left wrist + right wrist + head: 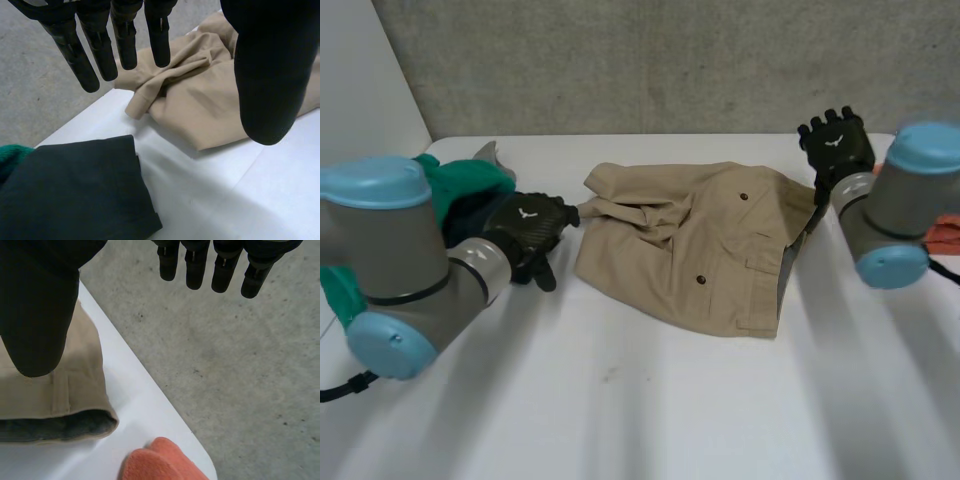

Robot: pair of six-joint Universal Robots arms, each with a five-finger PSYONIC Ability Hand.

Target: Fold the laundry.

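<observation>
Khaki garment [700, 240]: lies flat but rumpled at the centre of the desk [650, 400], toward the far edge. Two dark buttons face up. One end is bunched into folds; the opposite hem gapes, exposing grey lining.

Dark garment [70, 195]: folded flat, near the bunched end but apart from it, adjoining a green garment [460, 185].

Orange cloth [160, 462]: near the gaping hem, at the desk edge.

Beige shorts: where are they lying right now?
In the head view the beige shorts lie mid-way across the white table, between the left hand and the right hand; a green cloth lies beside the left hand.
</observation>
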